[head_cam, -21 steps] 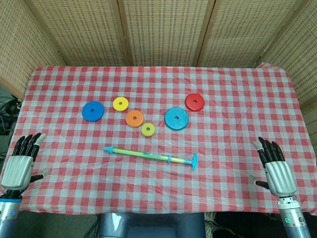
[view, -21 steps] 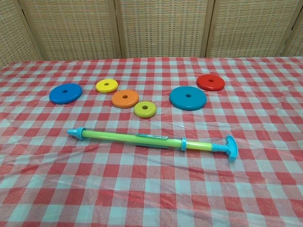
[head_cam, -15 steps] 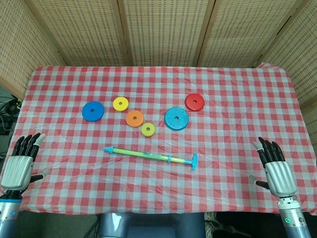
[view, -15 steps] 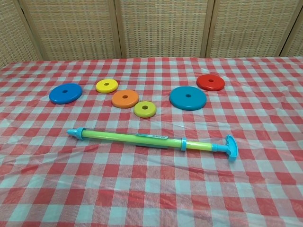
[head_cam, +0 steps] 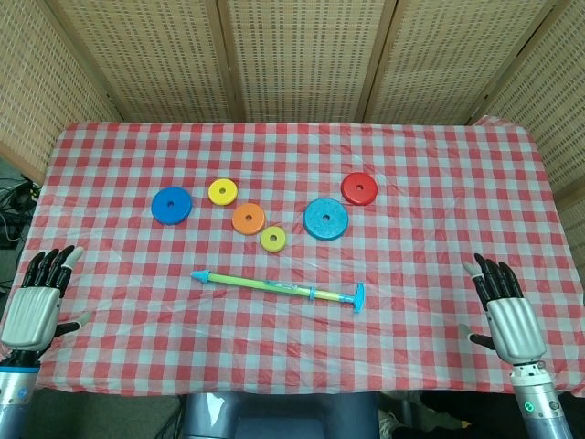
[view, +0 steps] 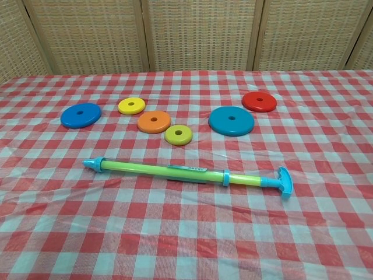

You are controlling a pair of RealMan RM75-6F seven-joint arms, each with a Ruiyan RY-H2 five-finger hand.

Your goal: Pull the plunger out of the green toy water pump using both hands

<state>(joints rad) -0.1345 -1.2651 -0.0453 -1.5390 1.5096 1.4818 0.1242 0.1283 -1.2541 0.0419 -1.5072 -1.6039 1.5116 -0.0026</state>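
Observation:
The green toy water pump (head_cam: 265, 283) (view: 163, 171) lies flat on the checked cloth near the front middle, its blue nozzle pointing left. Its blue T-shaped plunger handle (head_cam: 358, 298) (view: 284, 182) is at the right end, partly out. My left hand (head_cam: 35, 304) hovers at the table's front left corner, fingers spread, holding nothing. At the front right corner my right hand (head_cam: 507, 313) is likewise spread and holds nothing. Both are far from the pump and show only in the head view.
Several coloured discs lie behind the pump: a blue disc (head_cam: 172, 205), a yellow disc (head_cam: 222, 191), an orange disc (head_cam: 248, 218), a small yellow-green disc (head_cam: 272, 239), a large blue disc (head_cam: 325, 219) and a red disc (head_cam: 359, 188). Wicker screens stand behind the table.
My right hand has hardly moved. The pump and my left hand have not moved.

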